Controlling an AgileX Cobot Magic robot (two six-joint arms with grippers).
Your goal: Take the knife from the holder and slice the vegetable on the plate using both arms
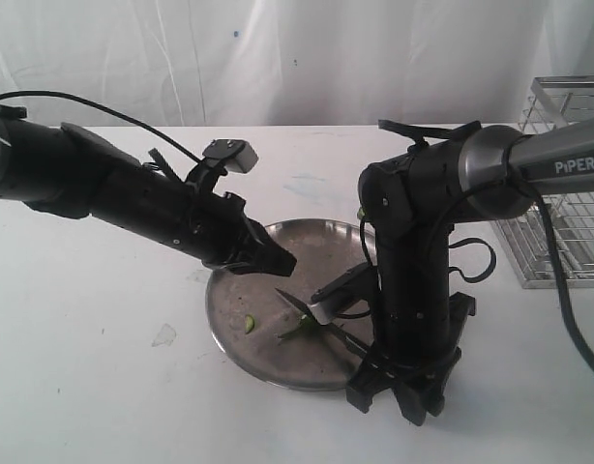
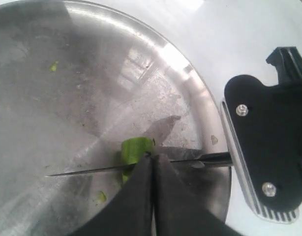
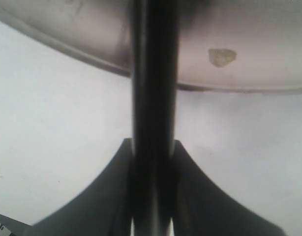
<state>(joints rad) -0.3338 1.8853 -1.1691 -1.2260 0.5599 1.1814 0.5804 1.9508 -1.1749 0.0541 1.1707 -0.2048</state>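
My plate (image 1: 241, 295) holds the vegetable (image 1: 299, 329) toward its front, with a cut slice (image 1: 249, 324) near it. The knife (image 1: 316, 314) has its blade against the vegetable. Its handle crosses the rim into my right jaws, which are clamped on it. My left jaws are pressed together with nothing in them, tips just above the vegetable. The holder (image 1: 568, 246) stands well off to the right, and bare surface (image 1: 103, 387) spreads to the left.

The only readable marking is the word "PiPER", in white letters. It stands on the silver-grey tubular upper link of the black jointed right robot arm (image 1: 529, 159), at the scene's far right.
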